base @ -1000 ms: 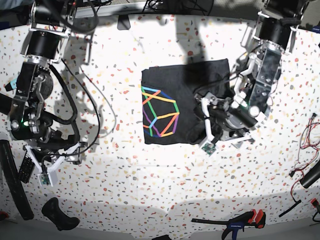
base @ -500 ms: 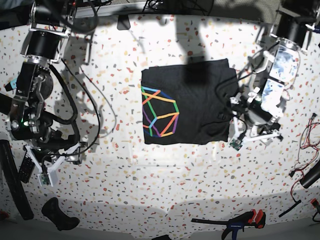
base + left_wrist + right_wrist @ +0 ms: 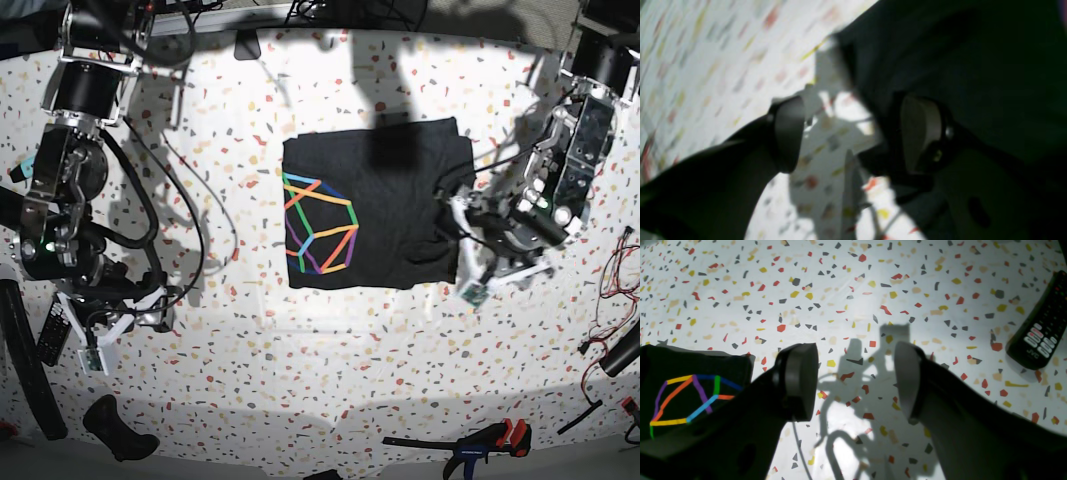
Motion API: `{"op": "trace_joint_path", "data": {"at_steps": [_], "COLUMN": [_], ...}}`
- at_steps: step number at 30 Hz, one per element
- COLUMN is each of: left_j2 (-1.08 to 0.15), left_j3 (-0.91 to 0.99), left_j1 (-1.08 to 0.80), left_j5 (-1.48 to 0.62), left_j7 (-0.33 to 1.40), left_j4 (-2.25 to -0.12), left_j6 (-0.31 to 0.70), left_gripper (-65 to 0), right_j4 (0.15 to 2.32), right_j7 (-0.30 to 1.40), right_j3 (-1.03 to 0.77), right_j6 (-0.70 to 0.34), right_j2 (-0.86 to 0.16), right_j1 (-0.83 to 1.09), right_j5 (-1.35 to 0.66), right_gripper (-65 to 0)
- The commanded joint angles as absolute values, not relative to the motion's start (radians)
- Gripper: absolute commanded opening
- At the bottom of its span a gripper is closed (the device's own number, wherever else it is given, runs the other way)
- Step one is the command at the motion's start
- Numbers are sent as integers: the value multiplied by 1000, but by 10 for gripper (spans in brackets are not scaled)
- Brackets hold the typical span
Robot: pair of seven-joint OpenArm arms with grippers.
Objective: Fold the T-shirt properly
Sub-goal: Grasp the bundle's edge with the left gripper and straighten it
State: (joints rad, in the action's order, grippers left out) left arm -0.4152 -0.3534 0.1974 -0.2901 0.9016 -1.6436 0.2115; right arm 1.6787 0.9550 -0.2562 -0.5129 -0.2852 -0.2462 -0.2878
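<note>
The T-shirt (image 3: 380,200) lies folded into a dark rectangle mid-table, its rainbow line print (image 3: 320,222) facing up on the left part. My left gripper (image 3: 463,255) hovers at the shirt's lower right corner. In the blurred left wrist view it (image 3: 853,133) is open: one pad (image 3: 788,133) is over bare table, the other (image 3: 920,133) against the dark T-shirt (image 3: 957,50). My right gripper (image 3: 110,325) sits far left, away from the shirt. It (image 3: 857,383) stands open over bare table, with the T-shirt's printed corner (image 3: 690,396) at the left.
A black remote (image 3: 1040,330) lies left of the right gripper, seen near the left edge in the base view (image 3: 50,335). A black-and-orange clamp (image 3: 480,445) and a black handle-like object (image 3: 120,428) rest along the front edge. Loose wires (image 3: 615,275) lie at the far right.
The left arm pulled off the shirt's right part out to the right, then came back a little to the shirt's right edge. The right arm barely shifted.
</note>
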Motion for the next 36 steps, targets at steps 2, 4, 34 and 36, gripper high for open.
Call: {"op": "trace_joint_path", "data": {"at_steps": [2, 4, 34, 36], "left_j2": [-373, -323, -234, -236], "left_j3": [-348, -348, -348, -348], "left_j1": [218, 219, 348, 378], "left_j5": [-329, -324, -60, 10], "left_j7": [844, 826, 731, 727], "left_j4": [-1662, -1661, -1377, -1319], "left_j6": [268, 292, 206, 191], "left_gripper": [-222, -222, -222, -222], "right_j4": [1696, 1696, 1695, 1695], "right_j7": [931, 931, 936, 949], "right_j3": [-262, -262, -262, -262], "right_j6": [-517, -517, -516, -516], "right_j2": [-296, -296, -296, -296], "right_j1": [-271, -271, -270, -270], "right_j5": [-295, -296, -300, -300], "right_gripper": [-297, -297, -297, -297]}}
